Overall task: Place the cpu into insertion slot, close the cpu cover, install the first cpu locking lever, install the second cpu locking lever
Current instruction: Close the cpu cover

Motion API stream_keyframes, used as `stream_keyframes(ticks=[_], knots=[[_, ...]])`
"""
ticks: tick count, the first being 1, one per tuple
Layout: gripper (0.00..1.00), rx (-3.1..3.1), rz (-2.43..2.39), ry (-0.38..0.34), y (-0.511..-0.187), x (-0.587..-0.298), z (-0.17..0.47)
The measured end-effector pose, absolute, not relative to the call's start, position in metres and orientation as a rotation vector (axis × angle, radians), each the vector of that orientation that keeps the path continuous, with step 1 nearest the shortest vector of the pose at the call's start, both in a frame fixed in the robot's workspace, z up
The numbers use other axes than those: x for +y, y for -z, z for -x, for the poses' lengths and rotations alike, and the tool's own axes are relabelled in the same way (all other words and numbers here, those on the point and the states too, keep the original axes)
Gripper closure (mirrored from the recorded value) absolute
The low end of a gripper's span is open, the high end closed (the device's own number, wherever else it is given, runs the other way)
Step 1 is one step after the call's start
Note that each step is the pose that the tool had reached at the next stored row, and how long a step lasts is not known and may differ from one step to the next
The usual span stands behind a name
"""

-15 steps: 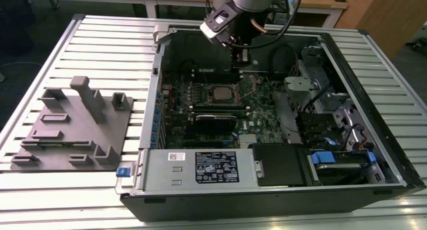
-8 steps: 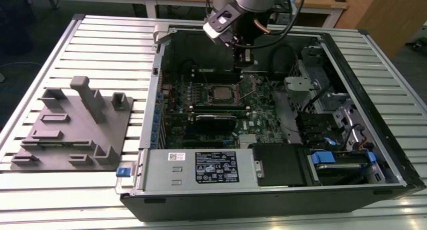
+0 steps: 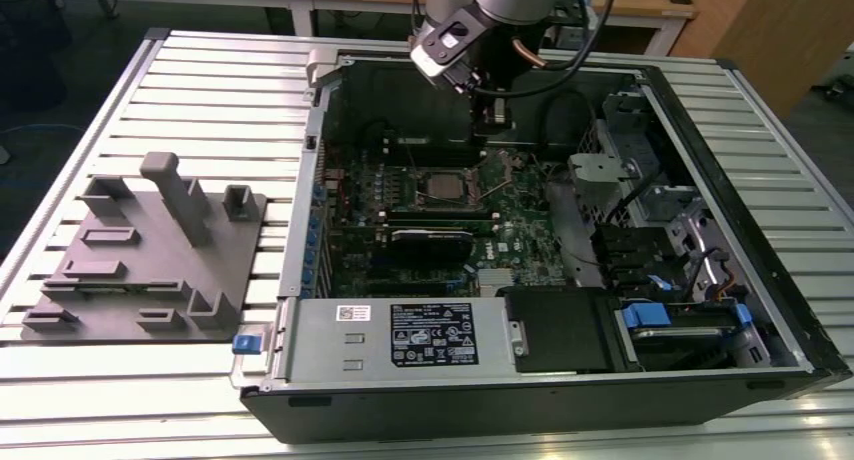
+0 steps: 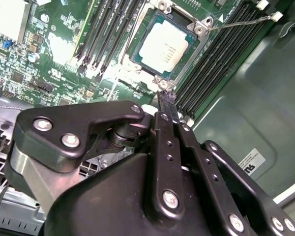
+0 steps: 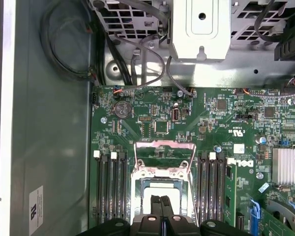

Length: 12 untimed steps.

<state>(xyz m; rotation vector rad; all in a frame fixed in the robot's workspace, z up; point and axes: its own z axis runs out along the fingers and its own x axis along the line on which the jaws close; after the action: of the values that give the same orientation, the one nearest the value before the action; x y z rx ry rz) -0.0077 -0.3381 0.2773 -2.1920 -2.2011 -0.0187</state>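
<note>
The cpu (image 4: pixel 163 49), a silver-topped square chip, lies in the insertion slot (image 4: pixel 137 63) on the green motherboard (image 4: pixel 49 54). In the first wrist view the cpu cover (image 5: pixel 163 145), a thin metal frame, stands raised just beyond the slot (image 5: pixel 160 186). A thin wire locking lever (image 4: pixel 241 20) sticks out sideways from the slot's corner. My gripper (image 5: pixel 161 202) hovers over the near edge of the slot, its two black fingers pressed together with nothing between them. In the exterior view the gripper (image 3: pixel 490 130) hangs inside the open case, just behind the slot (image 3: pixel 441 187).
Black memory slots (image 5: pixel 110 187) flank the socket on both sides. A metal bracket (image 5: pixel 201 29) and loose cables (image 5: pixel 137 59) lie beyond the board. The power supply (image 3: pixel 400 335) fills the left part of the case front. A grey fixture plate (image 3: pixel 147 250) sits at the exterior view's left.
</note>
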Motion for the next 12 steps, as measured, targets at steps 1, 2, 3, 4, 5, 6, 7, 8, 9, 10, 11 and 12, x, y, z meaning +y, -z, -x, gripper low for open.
stream_keyframes(ticks=[1,2,3,4,5,6,7,8,9,10,11,12], knots=[[0.89,-2.201,2.192,0.019,-0.2773,-0.3381,0.0073],[0.89,-2.201,2.192,0.019,-0.2773,-0.3381,0.0071],[0.89,-2.201,2.192,0.019,-0.2773,-0.3381,0.0070],[0.89,-2.201,2.192,0.019,-0.2773,-0.3381,0.0069],[0.89,-2.201,2.192,0.019,-0.2773,-0.3381,0.0067],[0.89,-2.201,2.192,0.019,-0.2773,-0.3380,0.0063],[0.89,-2.201,2.192,0.019,-0.2773,-0.3381,0.0060],[0.89,-2.201,2.192,0.019,-0.2773,-0.3381,0.0057],[0.89,-2.201,2.192,0.019,-0.2773,-0.3380,0.0055],[0.89,-2.201,2.192,0.019,-0.2773,-0.3381,0.0043],[0.89,-2.201,2.192,0.019,-0.2773,-0.3380,0.0039],[0.89,-2.201,2.192,0.019,-0.2773,-0.3381,0.0039]])
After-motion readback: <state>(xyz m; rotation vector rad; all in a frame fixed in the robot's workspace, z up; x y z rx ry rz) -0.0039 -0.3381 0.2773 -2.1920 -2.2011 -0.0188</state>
